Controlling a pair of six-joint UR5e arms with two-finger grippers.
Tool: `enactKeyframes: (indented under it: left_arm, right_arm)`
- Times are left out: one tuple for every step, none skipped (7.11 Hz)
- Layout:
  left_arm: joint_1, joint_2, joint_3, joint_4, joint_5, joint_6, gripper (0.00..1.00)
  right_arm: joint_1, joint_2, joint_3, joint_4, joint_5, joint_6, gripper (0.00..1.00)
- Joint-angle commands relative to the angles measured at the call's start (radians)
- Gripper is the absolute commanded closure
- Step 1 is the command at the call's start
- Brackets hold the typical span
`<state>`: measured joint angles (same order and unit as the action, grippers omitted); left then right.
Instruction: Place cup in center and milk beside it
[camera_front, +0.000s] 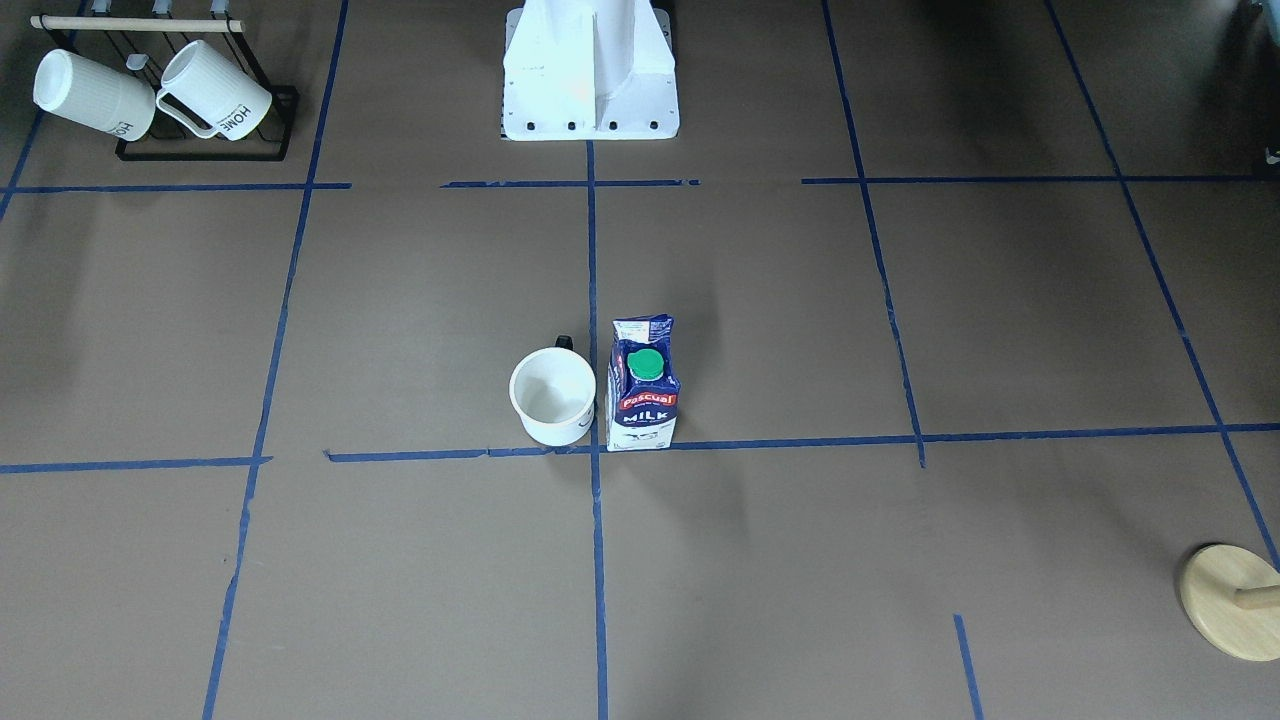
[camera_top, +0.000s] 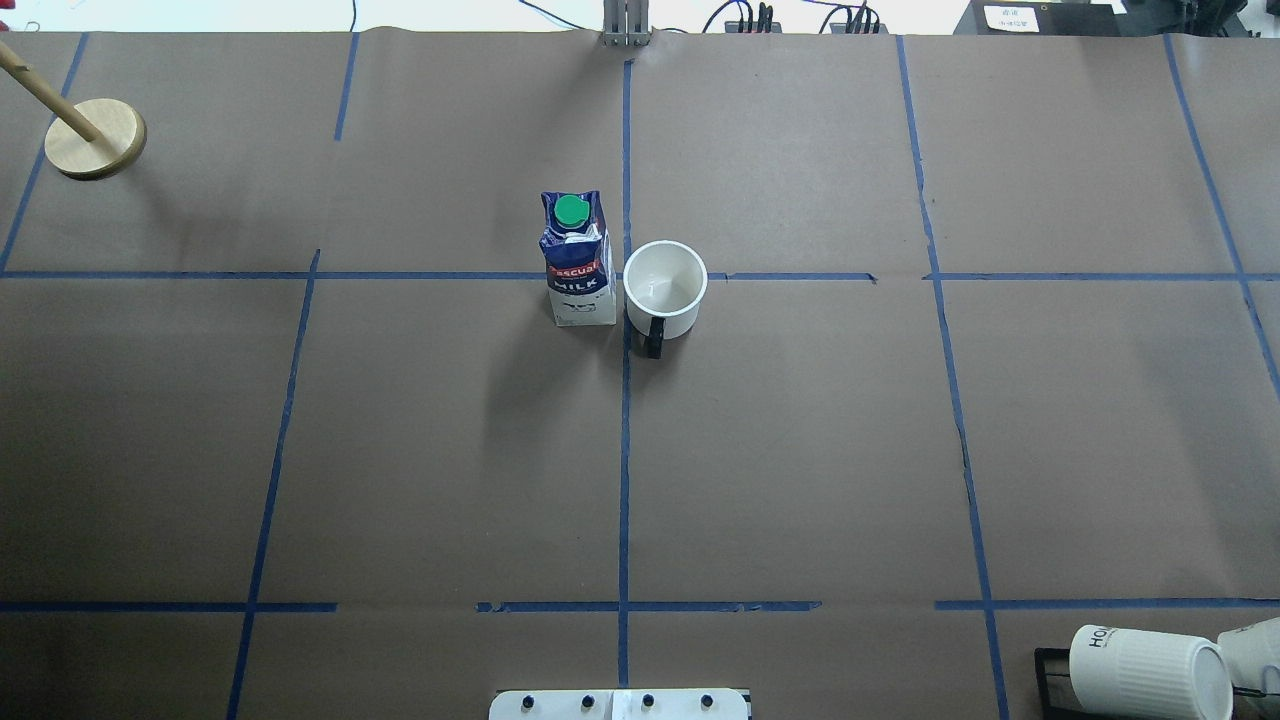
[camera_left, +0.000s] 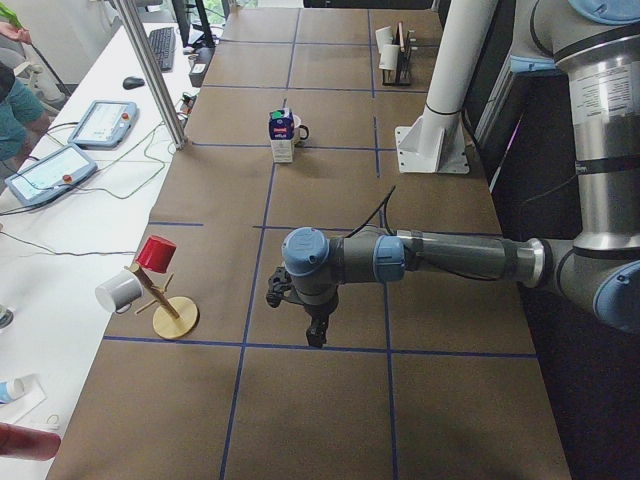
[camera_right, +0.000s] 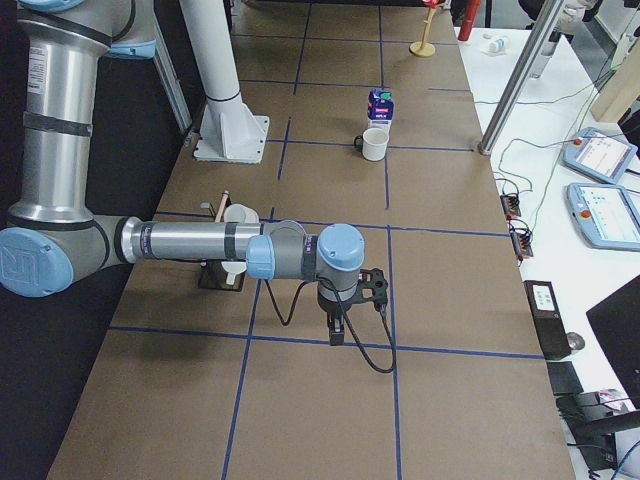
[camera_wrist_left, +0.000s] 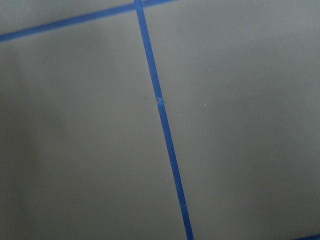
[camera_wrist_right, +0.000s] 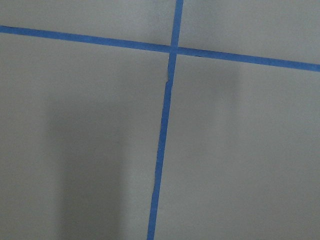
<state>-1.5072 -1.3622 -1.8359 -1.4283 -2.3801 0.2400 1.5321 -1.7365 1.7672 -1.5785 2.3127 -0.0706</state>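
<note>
The white cup (camera_front: 552, 397) with a black handle stands upright and empty just beside the center tape crossing (camera_front: 596, 450). The blue and white milk carton (camera_front: 643, 385) with a green cap stands upright right next to it, across the tape line. In the overhead view the cup (camera_top: 665, 288) is to the right of the milk (camera_top: 578, 260). Both arms are away from them. The left gripper (camera_left: 318, 335) and the right gripper (camera_right: 337, 333) show only in the side views, pointing down over bare surface; I cannot tell whether they are open or shut. The wrist views show only tape lines.
A black rack with two ribbed "HOME" mugs (camera_front: 150, 95) stands on the robot's right near side. A wooden peg stand (camera_top: 95, 135) holding a red cup (camera_left: 156, 252) stands at the far left corner. The white robot base (camera_front: 590, 80) is at the table's near edge.
</note>
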Motion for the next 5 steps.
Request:
enactKeyframes:
  left_arm:
    - [-0.001, -0.005, 0.033, -0.014, 0.002, -0.007, 0.0]
    - [0.001, -0.011, 0.03, -0.014, 0.03, -0.004, 0.0]
    - [0.001, -0.011, 0.014, -0.014, 0.079, -0.001, 0.0]
    - [0.001, -0.014, 0.012, -0.014, 0.09, 0.001, 0.0]
    - [0.001, -0.014, 0.007, -0.014, 0.088, 0.001, 0.0]
  right_arm:
    - [0.0, 0.0, 0.0, 0.0, -0.001, 0.0, 0.0]
    - [-0.001, 0.0, 0.0, 0.0, -0.001, 0.0, 0.0]
    - [-0.001, -0.002, -0.002, -0.002, -0.001, 0.0, 0.0]
    - [-0.001, -0.002, -0.002, 0.0, 0.0, 0.0, 0.0]
    - [-0.001, -0.003, 0.0, 0.0, 0.004, 0.0, 0.0]
